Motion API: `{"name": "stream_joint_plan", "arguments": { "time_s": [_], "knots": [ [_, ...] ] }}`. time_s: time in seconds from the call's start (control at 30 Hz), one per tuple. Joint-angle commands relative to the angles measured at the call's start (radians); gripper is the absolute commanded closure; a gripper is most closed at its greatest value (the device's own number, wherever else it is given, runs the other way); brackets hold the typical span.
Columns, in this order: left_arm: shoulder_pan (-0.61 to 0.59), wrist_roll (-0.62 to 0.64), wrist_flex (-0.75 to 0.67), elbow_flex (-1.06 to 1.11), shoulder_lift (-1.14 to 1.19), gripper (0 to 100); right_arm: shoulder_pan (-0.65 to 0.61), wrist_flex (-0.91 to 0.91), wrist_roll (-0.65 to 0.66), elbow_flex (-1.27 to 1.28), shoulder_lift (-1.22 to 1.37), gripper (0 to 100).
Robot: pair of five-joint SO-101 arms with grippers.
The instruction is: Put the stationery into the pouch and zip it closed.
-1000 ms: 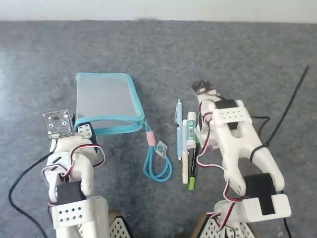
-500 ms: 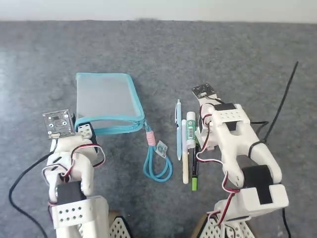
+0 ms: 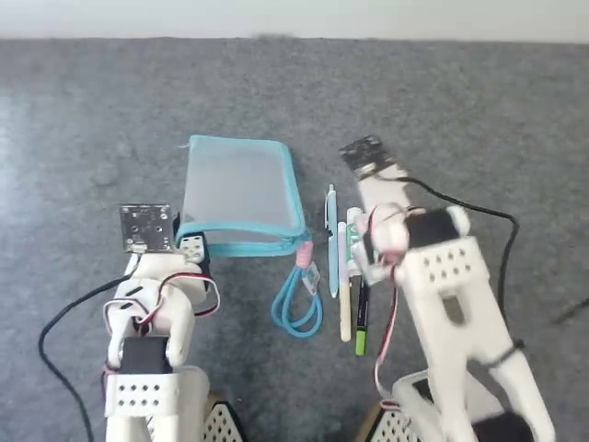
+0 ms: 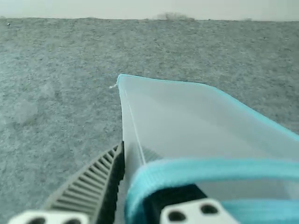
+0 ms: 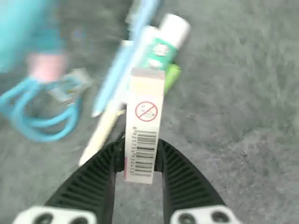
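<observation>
While the left gripper [image 4: 140, 179] pinches the translucent teal-edged pouch [image 4: 196, 130], the right gripper [image 5: 139, 156] clasps a white barcoded box [image 5: 144, 126]; pens [image 3: 345, 295] lie alongside.

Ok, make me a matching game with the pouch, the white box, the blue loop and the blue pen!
1 pouch
2 white box
3 blue loop
4 blue pen

A clamped in the right gripper
B lying between pouch and pens
C edge held by the left gripper
D lying in the row of pens

Pairs: 1-C, 2-A, 3-B, 4-D
</observation>
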Motion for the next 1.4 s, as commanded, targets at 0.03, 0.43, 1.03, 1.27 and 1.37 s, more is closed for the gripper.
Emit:
{"name": "stream_joint_plan", "arguments": {
  "time_s": [0.03, 0.43, 1.03, 1.27, 1.37],
  "knots": [
    [0.083, -0.011, -0.08, 0.022, -0.006, 99, -0.196, 0.143, 0.1, -0.137, -0.077, 99.0],
    [0.112, -0.012, -0.12, 0.047, -0.006, 99, -0.329, 0.265, 0.072, -0.457, 0.309, 99.0],
    [0.193, -0.052, -0.112, 0.068, -0.006, 99, -0.341, 0.355, -0.137, -1.157, 0.855, 80.7],
    [0.19, -0.052, -0.114, 0.067, -0.006, 99, -0.358, 0.355, -0.127, -1.214, 0.799, 69.4],
    [0.189, -0.052, -0.114, 0.067, -0.006, 99, -0.366, 0.366, -0.127, -1.211, 0.73, 69.4]
  ]
}}
